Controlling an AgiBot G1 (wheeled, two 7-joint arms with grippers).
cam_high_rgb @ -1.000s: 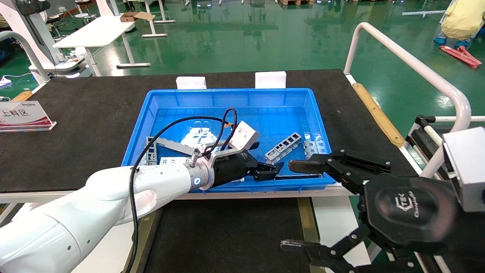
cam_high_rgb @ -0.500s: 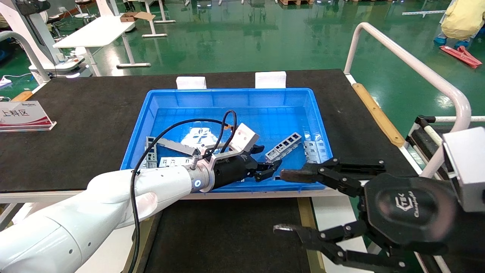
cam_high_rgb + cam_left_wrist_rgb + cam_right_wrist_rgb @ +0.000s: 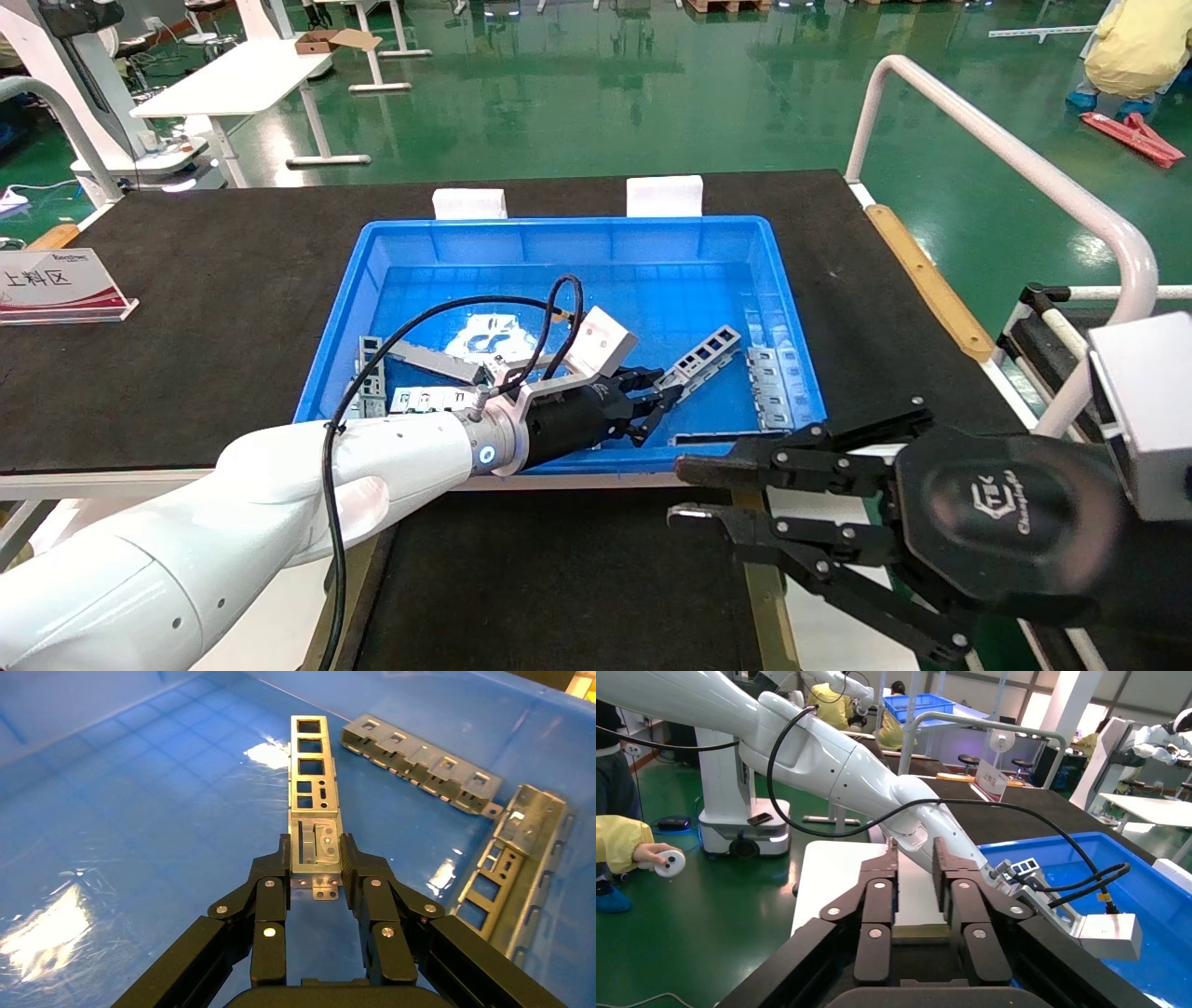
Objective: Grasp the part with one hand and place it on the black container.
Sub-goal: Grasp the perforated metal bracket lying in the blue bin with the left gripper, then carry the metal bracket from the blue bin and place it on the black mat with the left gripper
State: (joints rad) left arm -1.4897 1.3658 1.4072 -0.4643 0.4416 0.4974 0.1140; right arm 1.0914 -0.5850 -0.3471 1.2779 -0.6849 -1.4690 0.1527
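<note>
The part (image 3: pixel 705 354) is a slim silver strip with rectangular windows, lying slantwise on the floor of the blue bin (image 3: pixel 559 238). My left gripper (image 3: pixel 655 406) reaches into the bin and is shut on the part's near end. In the left wrist view both pads press the sides of the part (image 3: pixel 313 776), held by my left gripper (image 3: pixel 315 860). The black container (image 3: pixel 559 578) with bronze rails lies in front of the bin. My right gripper (image 3: pixel 682 489) hovers over its right rail, its fingers open by a narrow gap with nothing between them.
Other metal pieces lie in the bin: a tabbed plate (image 3: pixel 768 382) right of the part, a plain grey strip (image 3: pixel 433 359) and frames (image 3: pixel 372 382) at the left. A white tube rail (image 3: pixel 987 140) stands at the right, a sign (image 3: pixel 56 284) at the left.
My left gripper stayed nearly in place and shut on the part's near end. My right gripper's fingers went from wide apart to a narrow gap.
</note>
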